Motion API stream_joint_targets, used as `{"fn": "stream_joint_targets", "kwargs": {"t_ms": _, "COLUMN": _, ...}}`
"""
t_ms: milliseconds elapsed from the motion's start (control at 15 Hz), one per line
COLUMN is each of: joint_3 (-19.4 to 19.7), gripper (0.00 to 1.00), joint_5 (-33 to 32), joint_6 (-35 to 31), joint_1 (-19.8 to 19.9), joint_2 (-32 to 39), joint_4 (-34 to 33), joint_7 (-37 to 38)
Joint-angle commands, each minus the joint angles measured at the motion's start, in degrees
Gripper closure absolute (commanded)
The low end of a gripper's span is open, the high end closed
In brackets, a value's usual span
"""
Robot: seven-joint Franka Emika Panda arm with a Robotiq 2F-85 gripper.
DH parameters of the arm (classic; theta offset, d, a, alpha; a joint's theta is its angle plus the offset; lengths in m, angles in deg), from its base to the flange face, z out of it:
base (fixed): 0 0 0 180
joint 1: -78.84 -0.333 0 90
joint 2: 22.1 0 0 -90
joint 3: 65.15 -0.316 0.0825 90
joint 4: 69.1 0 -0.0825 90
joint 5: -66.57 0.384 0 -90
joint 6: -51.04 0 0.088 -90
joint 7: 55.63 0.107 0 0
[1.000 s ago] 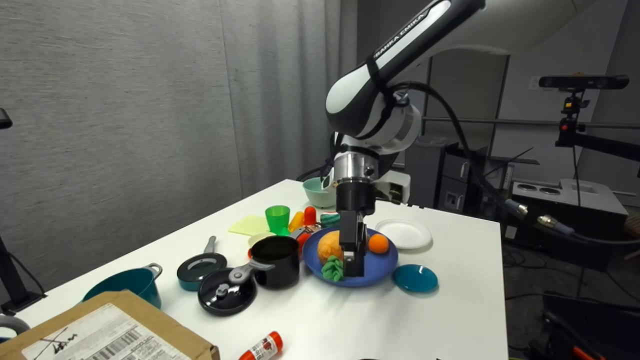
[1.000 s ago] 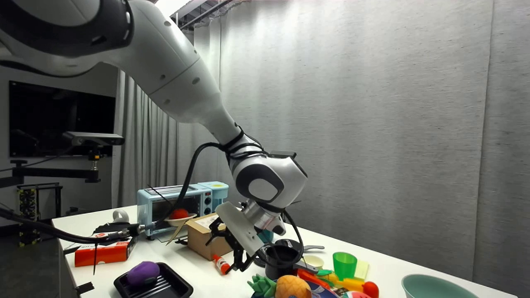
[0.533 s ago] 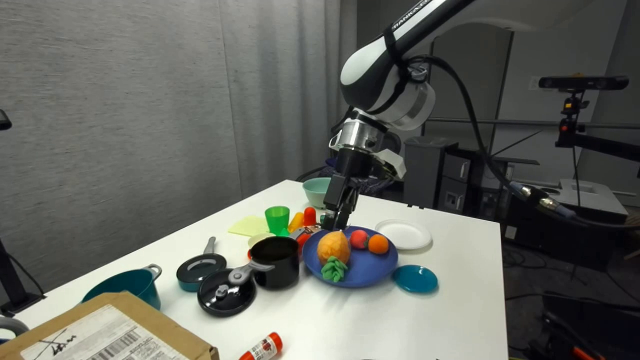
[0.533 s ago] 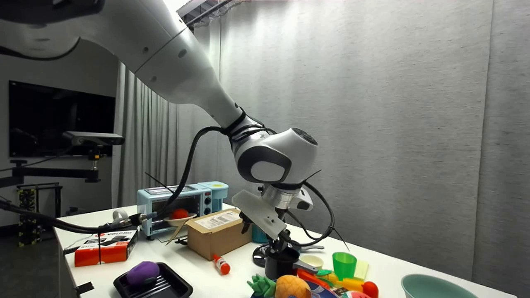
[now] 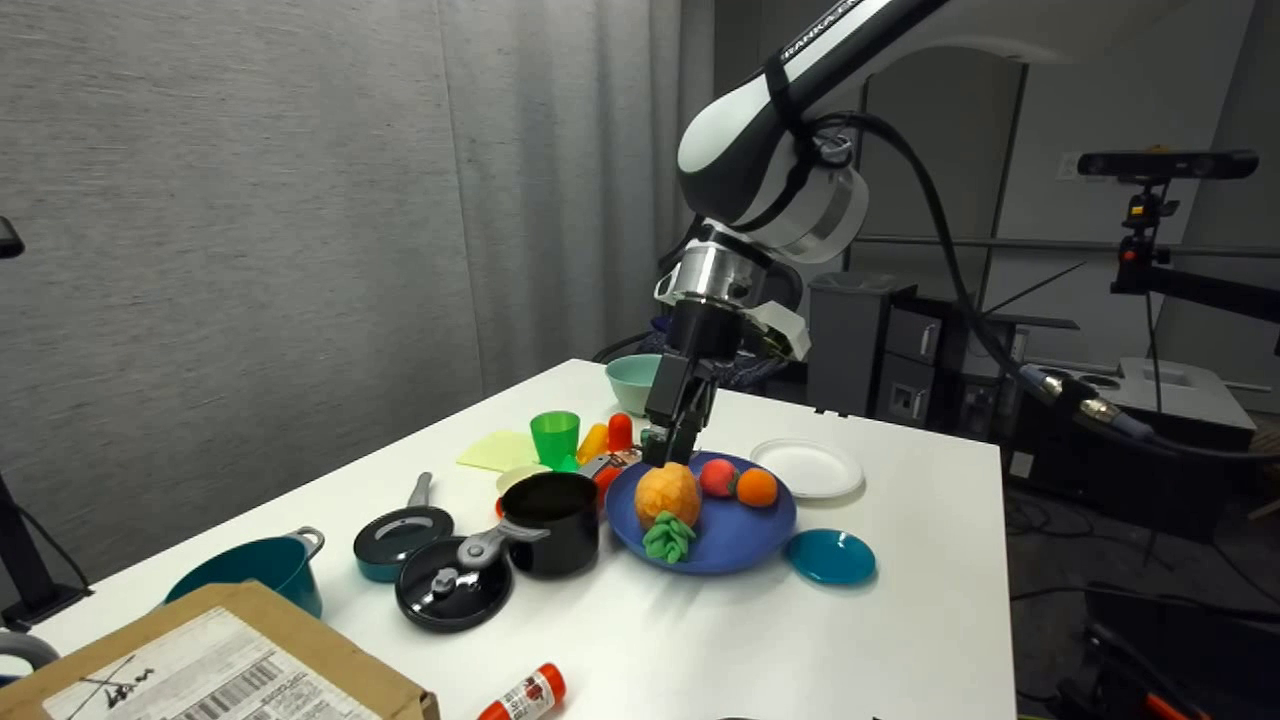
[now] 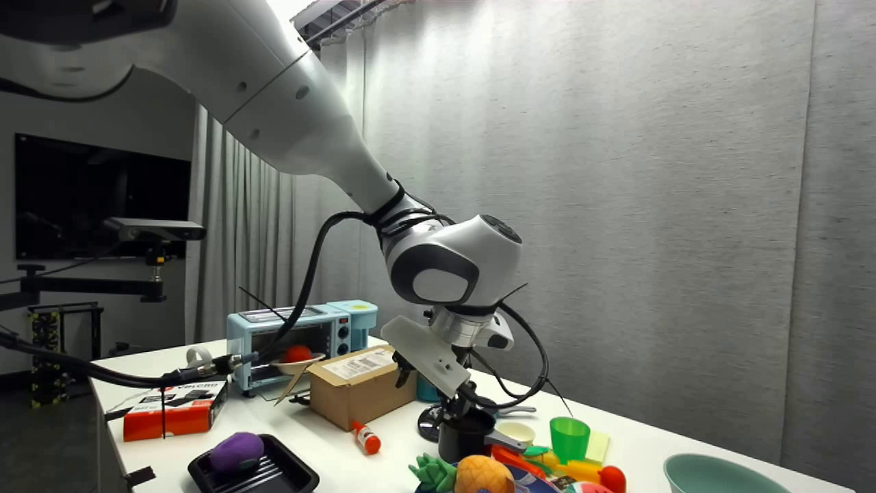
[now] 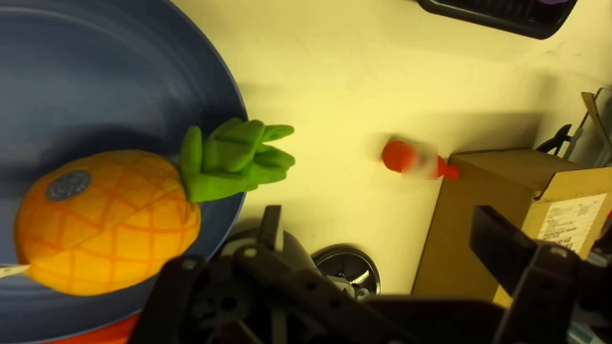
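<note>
Hovering above the white table (image 5: 800,660), your gripper (image 7: 380,222) has its jaws spread wide in the wrist view, near the plush pineapple (image 5: 668,492). You find that pineapple lying on its side on the blue plate (image 5: 745,530), its green leaves (image 7: 234,157) toward the rim. A red fruit (image 5: 718,478) and an orange (image 5: 757,488) share the plate; the black pot (image 5: 572,545) stands just beside it.
</note>
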Motion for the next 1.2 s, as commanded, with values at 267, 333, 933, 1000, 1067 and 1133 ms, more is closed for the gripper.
{"fn": "stream_joint_targets", "kwargs": {"t_ms": 267, "joint_3": -0.1, "gripper": 0.0, "joint_5": -0.1, "joint_6": 0.1, "joint_1": 0.1, "joint_2": 0.0, "joint_4": -0.1, "joint_7": 0.1}}
{"fn": "stream_joint_targets", "kwargs": {"t_ms": 333, "joint_3": -0.1, "gripper": 0.0, "joint_5": -0.1, "joint_6": 0.1, "joint_1": 0.1, "joint_2": 0.0, "joint_4": -0.1, "joint_7": 0.1}}
{"fn": "stream_joint_targets", "kwargs": {"t_ms": 933, "joint_3": 3.9, "gripper": 0.0, "joint_5": -6.6, "joint_6": -21.2, "joint_1": 0.5, "joint_2": 6.5, "joint_4": -3.3, "joint_7": 16.0}}
{"fn": "stream_joint_targets", "kwargs": {"t_ms": 1000, "joint_3": 5.0, "gripper": 0.0, "joint_5": -9.4, "joint_6": -22.7, "joint_1": 0.3, "joint_2": 7.4, "joint_4": -3.9, "joint_7": 19.7}}
{"fn": "stream_joint_targets", "kwargs": {"t_ms": 1067, "joint_3": 6.5, "gripper": 0.0, "joint_5": -12.8, "joint_6": -23.4, "joint_1": -0.1, "joint_2": 8.1, "joint_4": -4.6, "joint_7": 24.0}}
{"fn": "stream_joint_targets", "kwargs": {"t_ms": 1133, "joint_3": 7.9, "gripper": 0.0, "joint_5": -16.0, "joint_6": -24.1, "joint_1": -0.7, "joint_2": 8.8, "joint_4": -5.4, "joint_7": 28.2}}
